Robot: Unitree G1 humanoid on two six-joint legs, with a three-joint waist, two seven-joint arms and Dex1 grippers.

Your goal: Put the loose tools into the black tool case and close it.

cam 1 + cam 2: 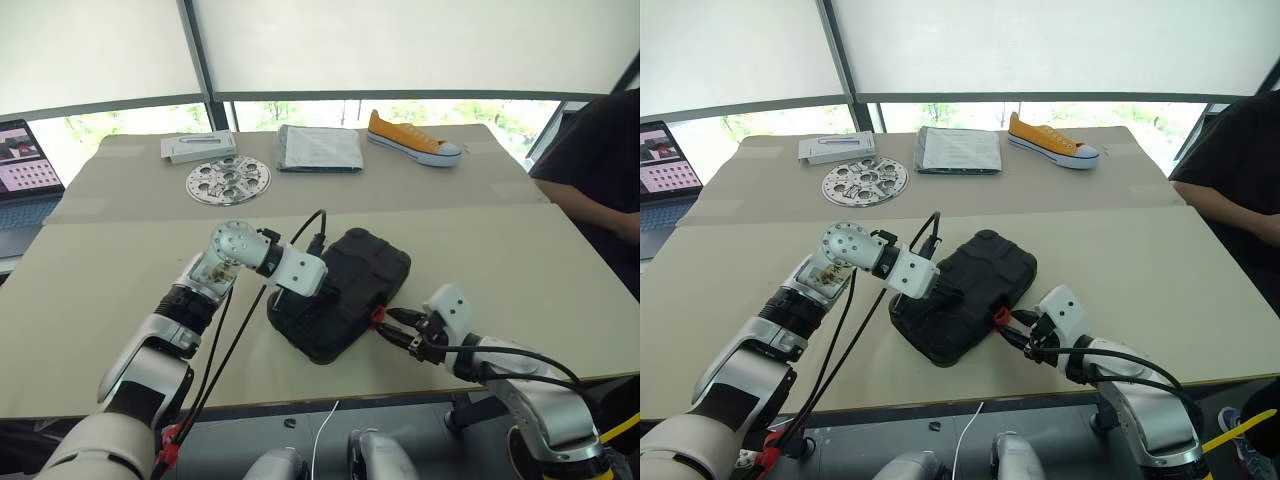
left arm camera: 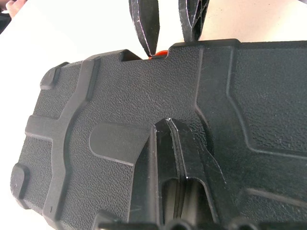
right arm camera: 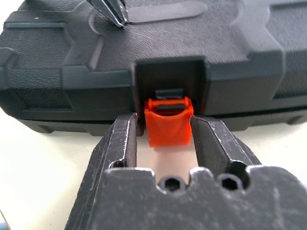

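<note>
At the far left edge of the head view a laptop (image 1: 22, 172) sits open. Toward the upper left of the table (image 1: 500, 250) lie a flat grey box (image 1: 199, 147) and, just in front of it, a round perforated disc (image 1: 228, 181). Further right, near the top middle, is a packet of papers (image 1: 319, 148), then a yellow shoe (image 1: 412, 138).

The left gripper (image 1: 322, 292) reaches in from lower left and rests on the lid of the case (image 1: 345, 290), its fingers (image 2: 163, 143) pressed together, tips touching the textured black lid. The case lies shut in the middle of the frame, slightly low, set at a slant on the table.

At its near right edge is the small orange latch (image 3: 167, 120). The right gripper (image 3: 165, 129) comes in from the lower right, fingers (image 3: 120, 143) spread with the latch between them; the latch hangs down below its notch, and I cannot tell whether the fingers touch it.

A person's dark sleeve (image 1: 595, 160) shows at the right edge.
</note>
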